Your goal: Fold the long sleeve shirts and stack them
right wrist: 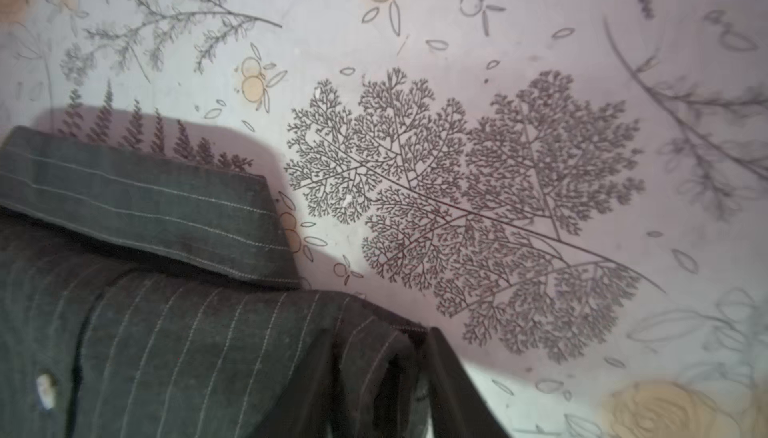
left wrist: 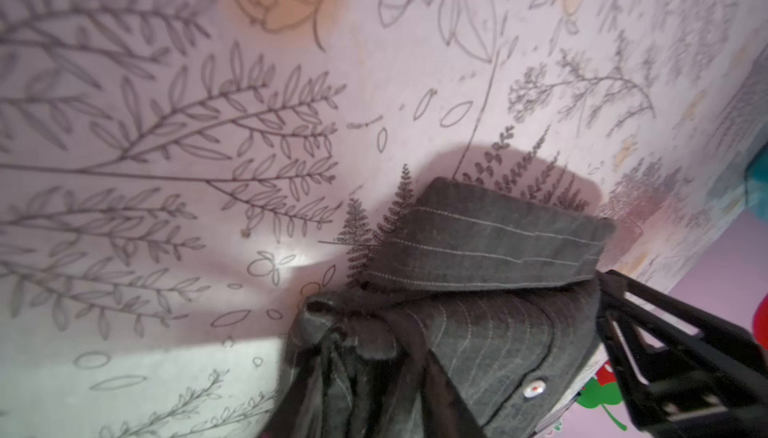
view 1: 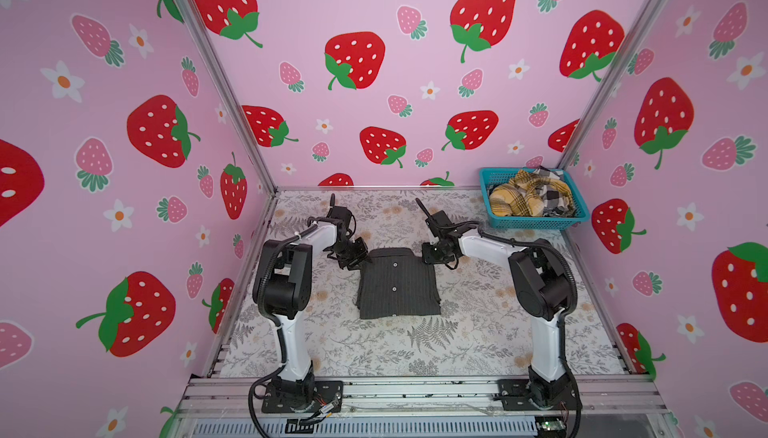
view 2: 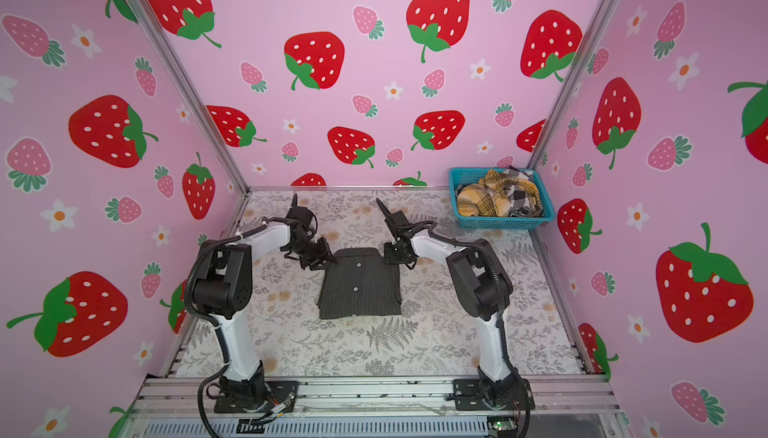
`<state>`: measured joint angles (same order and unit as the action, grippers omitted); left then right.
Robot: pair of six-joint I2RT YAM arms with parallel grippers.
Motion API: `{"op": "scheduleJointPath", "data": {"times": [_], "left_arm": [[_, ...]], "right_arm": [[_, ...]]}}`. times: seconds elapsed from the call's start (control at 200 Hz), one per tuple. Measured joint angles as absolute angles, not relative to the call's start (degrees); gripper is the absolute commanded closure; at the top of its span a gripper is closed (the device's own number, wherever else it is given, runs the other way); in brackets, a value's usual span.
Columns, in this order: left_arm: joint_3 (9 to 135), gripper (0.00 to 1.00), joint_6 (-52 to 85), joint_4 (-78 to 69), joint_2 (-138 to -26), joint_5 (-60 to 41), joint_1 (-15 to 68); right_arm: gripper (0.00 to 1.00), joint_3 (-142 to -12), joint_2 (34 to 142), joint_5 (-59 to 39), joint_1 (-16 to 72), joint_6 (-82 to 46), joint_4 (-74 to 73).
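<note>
Finishing the fold of the charcoal pinstripe shirt appears to be the step in hand. The garment lies as a compact rectangle at the middle of the table, between the two arms. Its collar points toward the rear wall, and the button placket faces up.

The left gripper sits at the left shoulder corner and the right gripper at the right shoulder corner. In both wrist views a bunched edge of cloth lies between the fingers. Whether they clamp it or merely straddle it cannot be told.

The next move probably calls for both arms to act together, so that the layers do not slide apart.

The cloth is dark grey with thin pale stripes, its side edges slightly uneven. The yellow plaid shirt and the black-and-white check shirt lie crumpled in the teal basket at the far right corner, unfolded.
</note>
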<state>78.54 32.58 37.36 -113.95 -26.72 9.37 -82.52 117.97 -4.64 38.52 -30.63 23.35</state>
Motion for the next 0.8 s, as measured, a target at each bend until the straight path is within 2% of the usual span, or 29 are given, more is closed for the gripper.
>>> {"op": "scheduleJointPath", "data": {"times": [0.065,0.135,0.29,0.615,0.73,0.8], "left_arm": [[79.31,1.00,32.53,37.36,-113.95,-26.96,9.37],[79.90,1.00,32.73,37.15,-113.95,-27.14,9.37],[79.94,1.00,33.04,36.05,-113.78,-27.49,9.34],[77.76,1.00,36.45,29.78,-106.61,-26.98,8.01],[82.08,1.00,36.69,29.10,-112.79,-27.00,7.33],[83.74,1.00,37.12,28.38,-117.21,-27.00,6.92]], "right_arm": [[0.88,-82.52,118.02,-4.54,38.52,-30.59,23.16],[0.93,-82.50,117.97,-4.21,38.52,-30.74,22.87],[0.96,-81.67,116.49,-3.84,38.76,-31.27,22.24],[0.95,-83.53,112.14,-3.51,38.48,-31.44,20.58],[0.88,-86.91,115.81,-4.10,37.74,-31.46,19.68],[0.73,-88.90,119.24,-4.75,37.15,-31.40,19.09]]}}
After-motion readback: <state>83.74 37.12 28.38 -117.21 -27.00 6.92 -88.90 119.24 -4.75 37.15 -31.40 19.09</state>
